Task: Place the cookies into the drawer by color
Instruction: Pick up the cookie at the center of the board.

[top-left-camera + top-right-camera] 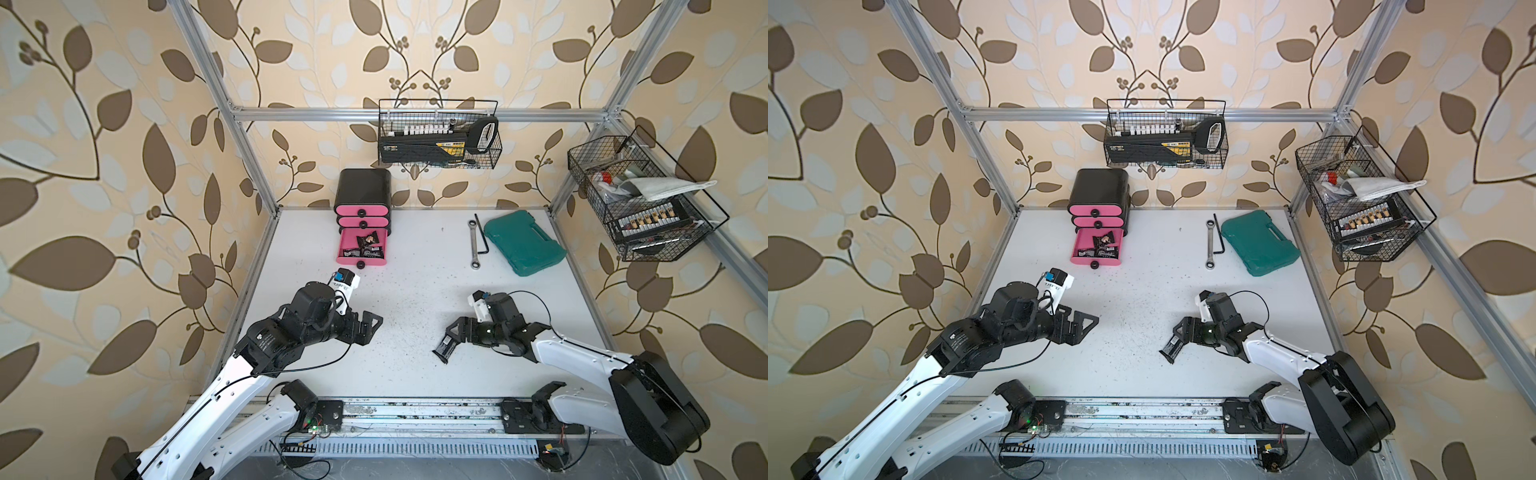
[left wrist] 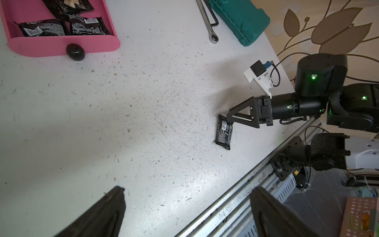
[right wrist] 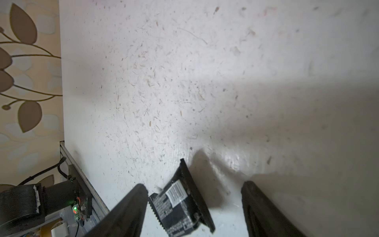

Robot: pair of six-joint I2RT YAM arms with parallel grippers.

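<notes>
a: where is the loose cookie [image 1: 444,348] now?
b: lower right of centre in both top views, on the white surface [image 1: 415,291]; a black packet, the only one i can see outside the drawer [image 1: 362,261].
a: and the right end effector [image 3: 193,185]?
b: right over it, jaws wide; in the right wrist view the packet sits between the two fingers, touching the one on the left of that picture, with a clear gap to the other; so i'd say nothing is gripped yet.
a: how does its long axis run?
b: in the top views it slants from the fingertips toward the lower left of the frame; only its near end lies inside the jaws; whether it lies flat or leans on that finger i cannot tell.
a: the left end effector [image 1: 371,326]?
b: wide and empty, left of centre, well apart from the packet; it is the one nearer the drawer.
a: and the drawer itself?
b: upper left of centre; the bottom pink one stands pulled out of the black cabinet [image 1: 363,189] and holds other black packets [image 1: 360,249]; the two above it are shut.
a: so the coming move?
b: my guess: the right jaws close on that near end, then carry it up and left across the frame; a grip so near the end may let the packet swing or slip.
</notes>
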